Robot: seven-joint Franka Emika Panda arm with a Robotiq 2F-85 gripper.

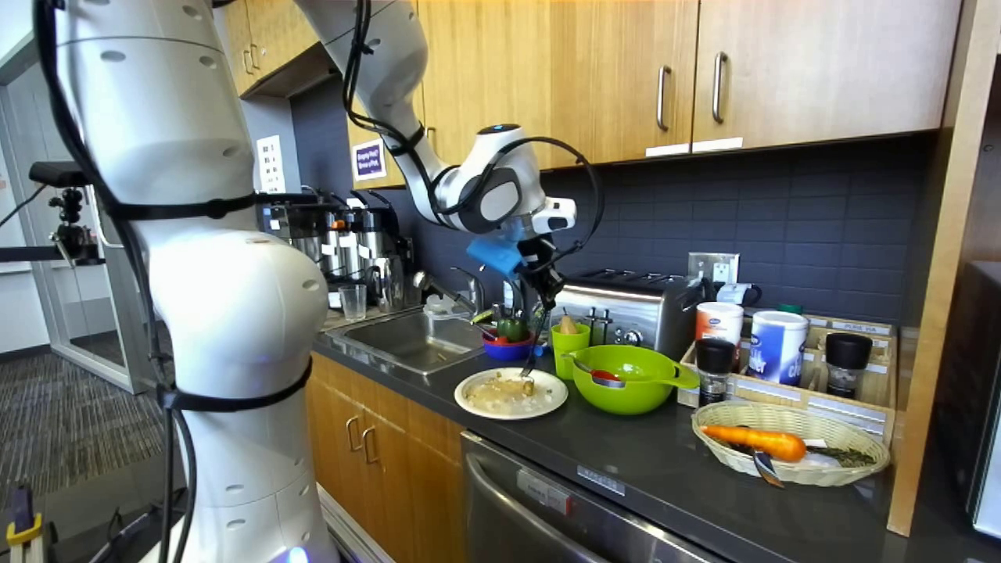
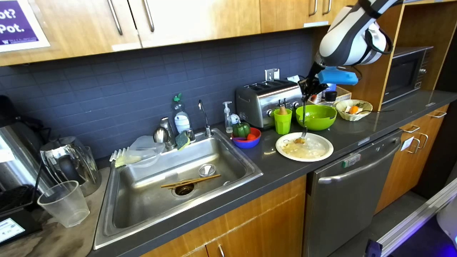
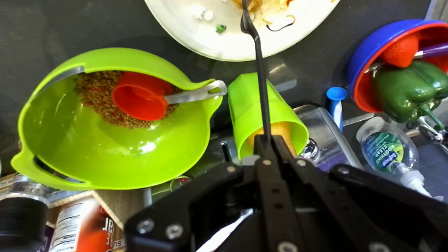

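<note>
My gripper (image 3: 270, 140) is shut on the dark handle of a fork (image 3: 261, 73) that hangs tines down. In an exterior view the gripper (image 2: 306, 93) stands above the counter with the fork (image 2: 304, 116) over a white plate (image 2: 280, 147). The tines are at a brown bit of food on the plate (image 3: 227, 49); I cannot tell whether the bit is on them. Pale food smears the plate. A green cup (image 3: 246, 101) with a tan item inside and a green bowl (image 3: 168, 150) with brown grains and a red measuring scoop (image 3: 140, 96) are beside it.
A steel toaster (image 2: 259, 109) stands behind the cup. A blue and red bowl (image 2: 246, 144) holds a green pepper (image 2: 241, 130), left of the plate there. A sink (image 2: 142, 192) lies farther left. A basket (image 1: 727, 450) with a carrot (image 1: 758, 442) and a condiment tray (image 1: 852, 407) are right in an exterior view.
</note>
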